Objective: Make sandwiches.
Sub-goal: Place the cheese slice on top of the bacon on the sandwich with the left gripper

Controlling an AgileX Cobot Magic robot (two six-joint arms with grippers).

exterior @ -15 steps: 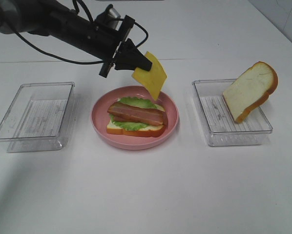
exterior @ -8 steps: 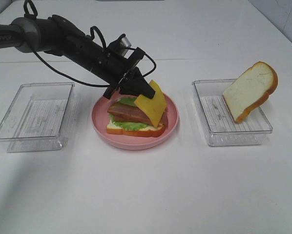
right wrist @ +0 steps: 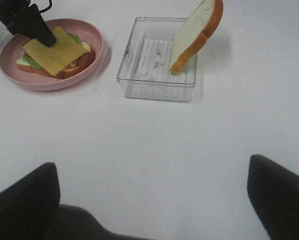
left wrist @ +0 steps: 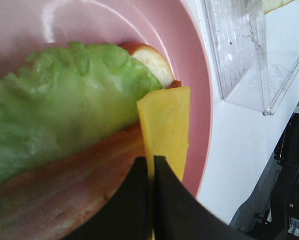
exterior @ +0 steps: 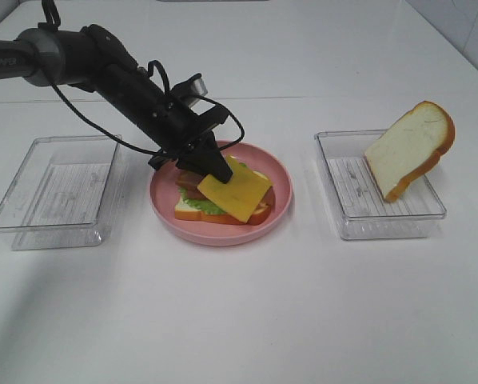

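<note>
On the pink plate (exterior: 284,204), the half-built sandwich (exterior: 193,213) bears the cheese slice (exterior: 237,192), pinched shut by the left gripper (exterior: 217,170); if released crooked, it could slide off the bacon (left wrist: 64,195). The right gripper (right wrist: 152,200) gapes empty.

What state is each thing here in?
cheese slice, lying on the bacon, one corner gripped.
left tool, shut on cheese slice.
right tool, open, empty.
sandwich, on pink plate, untopped.
bread slice, leaning tilted in right tray.
left tray, empty.
</note>
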